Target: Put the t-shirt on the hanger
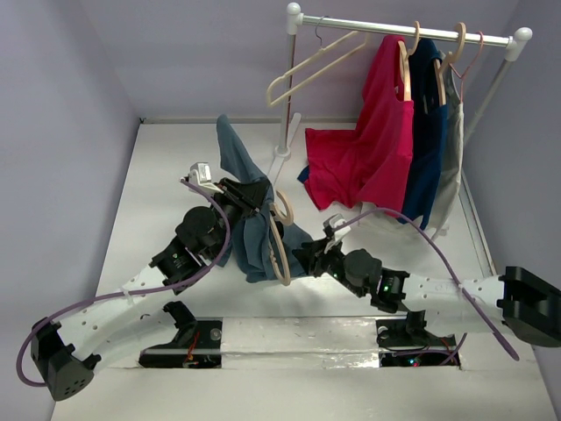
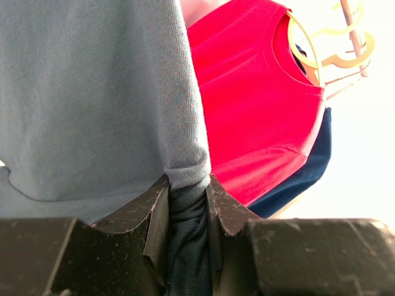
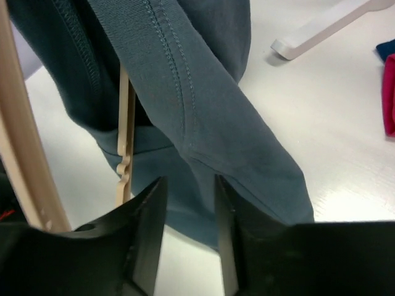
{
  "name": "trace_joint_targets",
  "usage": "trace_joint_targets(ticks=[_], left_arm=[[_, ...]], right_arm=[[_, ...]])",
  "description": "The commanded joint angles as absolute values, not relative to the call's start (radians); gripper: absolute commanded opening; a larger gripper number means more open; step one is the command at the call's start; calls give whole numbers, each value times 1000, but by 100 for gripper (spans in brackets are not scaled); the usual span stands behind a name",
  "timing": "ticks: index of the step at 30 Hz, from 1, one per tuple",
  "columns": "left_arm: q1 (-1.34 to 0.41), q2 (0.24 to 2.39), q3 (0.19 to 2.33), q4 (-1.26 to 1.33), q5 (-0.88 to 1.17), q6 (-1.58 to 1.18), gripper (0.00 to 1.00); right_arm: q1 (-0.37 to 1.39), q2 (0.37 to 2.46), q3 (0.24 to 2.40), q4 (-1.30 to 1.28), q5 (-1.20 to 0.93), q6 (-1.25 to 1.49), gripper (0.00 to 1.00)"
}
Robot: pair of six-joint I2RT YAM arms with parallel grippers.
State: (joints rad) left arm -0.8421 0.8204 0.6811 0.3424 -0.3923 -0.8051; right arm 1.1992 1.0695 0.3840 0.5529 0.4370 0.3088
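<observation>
The slate-blue t-shirt [image 1: 248, 230] hangs bunched from my left gripper [image 1: 254, 197], which holds it above the table; one end sticks up behind it. In the left wrist view my left gripper [image 2: 187, 197] is shut on a twisted fold of the t-shirt [image 2: 92, 98]. The tan hanger [image 1: 280, 239] stands on edge partly inside the shirt, its hook uppermost. My right gripper [image 1: 308, 257] is low beside the hanger's lower end. In the right wrist view the right gripper [image 3: 188, 209] is open and empty, with the t-shirt [image 3: 203, 111] just beyond it and the hanger [image 3: 125, 142] to its left.
A white clothes rack [image 1: 403, 31] stands at the back right with a cream wire-hook hanger [image 1: 311, 66], a red shirt [image 1: 368, 149], a navy shirt [image 1: 429, 132] and a pale garment [image 1: 451, 167]. The rack's foot [image 3: 321, 28] lies close beyond the shirt.
</observation>
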Motion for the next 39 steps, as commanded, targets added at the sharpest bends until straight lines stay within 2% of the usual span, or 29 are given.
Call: trace_joint_targets(ticks=[1,3,11,15,20,21,23,28,31,39], left_arm=[[-838,796,739,402,-368,-828,0],[-838,798,739,403,-362,-834,0],[-838,801,735,403,-345,-847,0],[-838,795,741,397,-347,-842,0],[-838,792,761,394,-344,-828,0],[-838,790,761,400,-341,-830,0],[-838,792,764,410,-336,-830,0],[-838,807,799,411,-341,-810,0],[-838,827,833,425,-344,-799,0],[-819,862,830,633,-423,-805,0]], right_arm=[[1207,1113,459,543,431,299,47],[1197,1134,472,548,433,290,51],[1177,1236,563,525,446,264,48],[1177,1258,566,537,440,271,33],[1177,1261,534,546,428,311,31],[1177,1262,528,546,442,311,13],[1177,1259,526,538,451,321,6],[1177,1215,509,520,428,328,6],[1177,1183,476,505,422,353,0],[1212,1124,396,463,350,462,0]])
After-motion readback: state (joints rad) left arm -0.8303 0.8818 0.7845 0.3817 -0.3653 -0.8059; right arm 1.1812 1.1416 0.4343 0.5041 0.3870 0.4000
